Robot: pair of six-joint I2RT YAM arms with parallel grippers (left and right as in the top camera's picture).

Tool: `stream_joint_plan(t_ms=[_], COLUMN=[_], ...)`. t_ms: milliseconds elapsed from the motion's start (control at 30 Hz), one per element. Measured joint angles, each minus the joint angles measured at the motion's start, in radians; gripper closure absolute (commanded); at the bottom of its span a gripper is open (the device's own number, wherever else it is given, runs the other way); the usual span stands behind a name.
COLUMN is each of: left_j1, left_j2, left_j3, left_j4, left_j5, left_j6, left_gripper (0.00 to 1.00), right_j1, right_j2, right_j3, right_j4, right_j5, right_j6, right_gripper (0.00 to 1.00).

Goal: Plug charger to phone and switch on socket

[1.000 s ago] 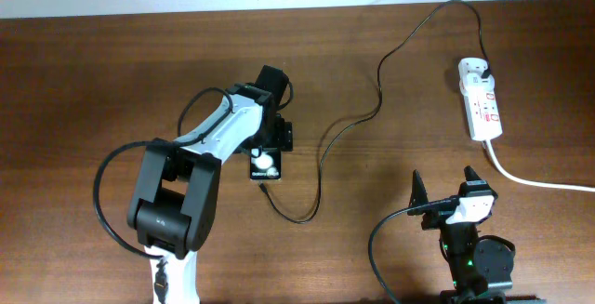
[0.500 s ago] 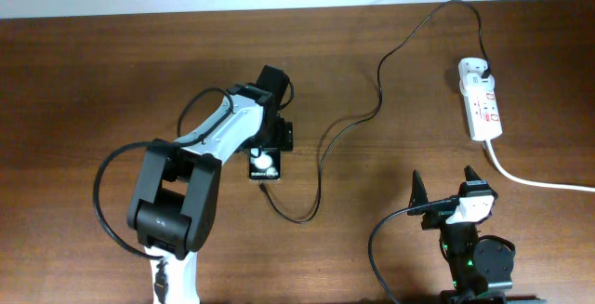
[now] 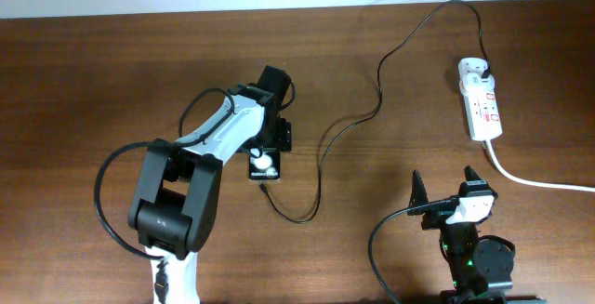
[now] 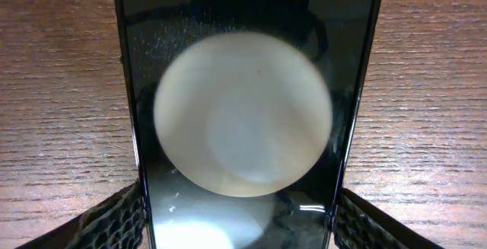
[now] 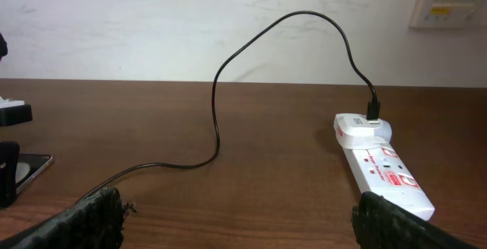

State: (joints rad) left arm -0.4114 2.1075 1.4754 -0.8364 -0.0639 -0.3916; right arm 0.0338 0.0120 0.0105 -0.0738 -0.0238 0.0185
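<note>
The black phone [image 3: 263, 163] lies flat on the wooden table, its glossy screen [image 4: 243, 112] filling the left wrist view with a big round image. My left gripper [image 3: 270, 148] straddles the phone from above, and its fingers [image 4: 114, 222] press against both long edges. The charger cable [image 3: 321, 155] loops from its small tip [image 3: 265, 189], just by the phone's near end, up to its plug [image 3: 483, 62] in the white socket [image 3: 481, 99]. Whether the tip is inserted I cannot tell. My right gripper [image 3: 444, 185] stands open at the front right, far from the socket [image 5: 380, 165].
A thick white cord [image 3: 530, 181] runs from the socket off the right edge. The cable arches high over the table [image 5: 217, 127] near the back wall. The charger cable lies between the right gripper and the phone.
The left jaws have drawn in slightly onto the phone's sides. The arms, cable and socket have not moved.
</note>
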Motion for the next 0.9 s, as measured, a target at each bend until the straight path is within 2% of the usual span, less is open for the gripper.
stream_joint_plan(t_ms=[67, 133, 400, 600, 733, 900], left_j1=[0.0, 0.0, 0.0, 0.026, 0.093, 0.198], left_j2=[0.0, 0.0, -0.032, -0.234, -0.314, -0.316], left_j3=[0.0, 0.0, -0.026, -0.034, -0.034, -0.035], left_j4=[0.0, 0.0, -0.02, -0.027, -0.028, -0.058], left_j5=[0.0, 0.0, -0.008, 0.001, 0.133, 0.434], left_j6=[0.0, 0.0, 0.0, 0.0, 0.019, 0.112], left_gripper=[0.21, 0.26, 0.26, 0.25, 0.25, 0.25], right_j1=[0.0, 0.0, 0.0, 0.0, 0.0, 0.0], right_j2=[0.0, 0.0, 0.0, 0.0, 0.0, 0.0], right_j3=[0.0, 0.0, 0.0, 0.0, 0.0, 0.0], right_j4=[0.0, 0.0, 0.0, 0.0, 0.0, 0.0], right_j5=[0.0, 0.0, 0.0, 0.0, 0.0, 0.0], right_j6=[0.0, 0.0, 0.0, 0.0, 0.0, 0.0], right_gripper=[0.01, 0.01, 0.01, 0.01, 0.01, 0.01])
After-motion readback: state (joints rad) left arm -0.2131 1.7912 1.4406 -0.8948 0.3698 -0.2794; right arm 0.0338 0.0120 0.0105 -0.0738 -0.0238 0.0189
